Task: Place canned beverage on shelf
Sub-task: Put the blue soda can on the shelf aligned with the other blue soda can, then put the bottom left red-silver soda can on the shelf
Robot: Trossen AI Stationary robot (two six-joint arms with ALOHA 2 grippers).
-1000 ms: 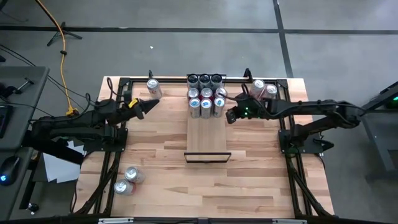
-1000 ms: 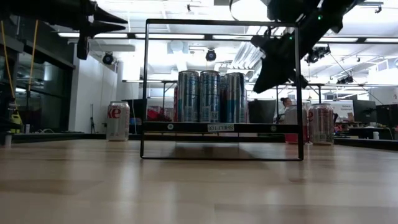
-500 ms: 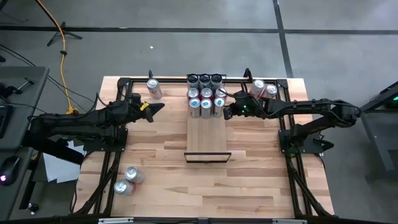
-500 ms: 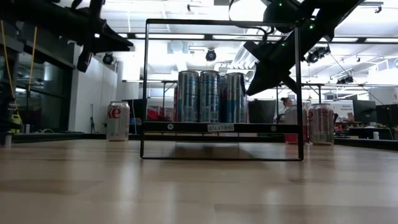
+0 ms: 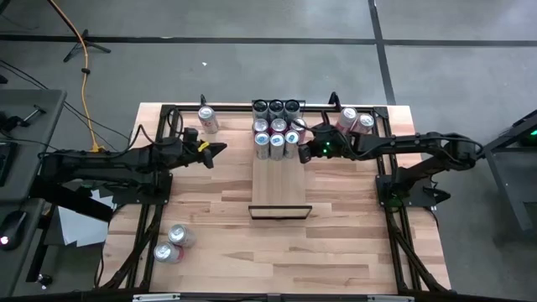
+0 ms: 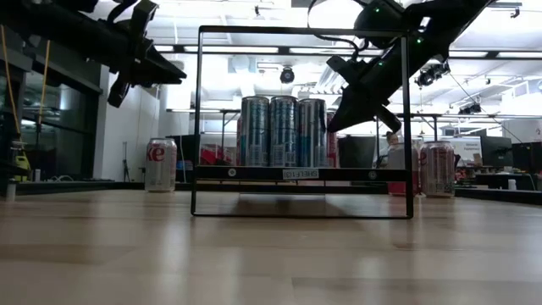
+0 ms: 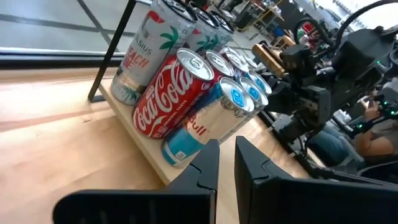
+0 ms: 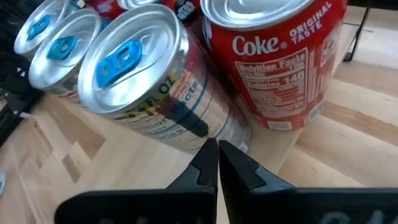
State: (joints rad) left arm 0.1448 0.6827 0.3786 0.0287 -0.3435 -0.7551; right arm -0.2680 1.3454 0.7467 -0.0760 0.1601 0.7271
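Observation:
The shelf (image 5: pixel 281 180) is a pale wood panel with a black bar at its near end. Several cans (image 5: pixel 277 126) stand upright on its far part. My left gripper (image 5: pixel 221 149) is shut and hangs above the table left of the shelf, pointing at the cans (image 7: pixel 199 93). My right gripper (image 5: pixel 302 153) is shut and slants down at the right side of the group. Its tips (image 8: pixel 217 149) are right by a silver can with a blue tab (image 8: pixel 134 74), next to a red Coke can (image 8: pixel 273 56). My right gripper's shut fingertips stand at the lower side of the silver blue-tabbed can (image 8: pixel 186 130), coming from the table's right and slanting down. I cannot tell whether they touch it. The can stands upright on the shelf.
One can (image 5: pixel 207 118) stands at the far left and two cans (image 5: pixel 357 120) at the far right. Two more (image 5: pixel 172 243) stand near the front left. A black rail frame (image 5: pixel 159 113) borders the table. Bare wood lies in front of the shelf.
My left gripper has moved toward the table's right, nearer the shelf's cans. It has sunk a little and tipped downward. My right gripper has crept toward the table's left, up to the right side of the can group.

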